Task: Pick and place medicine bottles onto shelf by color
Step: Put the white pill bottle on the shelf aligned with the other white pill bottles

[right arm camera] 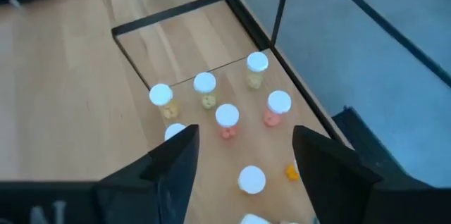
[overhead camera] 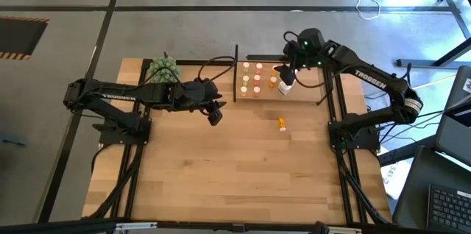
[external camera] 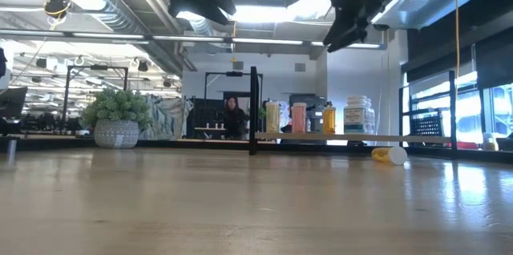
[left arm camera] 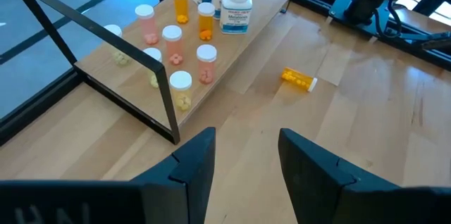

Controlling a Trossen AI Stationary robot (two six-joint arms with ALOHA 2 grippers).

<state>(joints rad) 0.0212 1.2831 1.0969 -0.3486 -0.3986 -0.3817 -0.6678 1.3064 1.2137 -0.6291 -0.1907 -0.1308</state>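
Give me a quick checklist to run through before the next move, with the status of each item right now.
1. Orange bottle off the shelf, lying on the tabletop: not ok, not yet placed.
2. Left gripper open and empty: ok.
3. Right gripper open and empty above the shelf: ok.
4. Bottles on the shelf upright: ok.
5. Bare tabletop between left gripper and orange bottle: ok.
6. Colour grouping fully correct: cannot tell.

Orange bottle w/ white cap, light-wood shelf, black uprights
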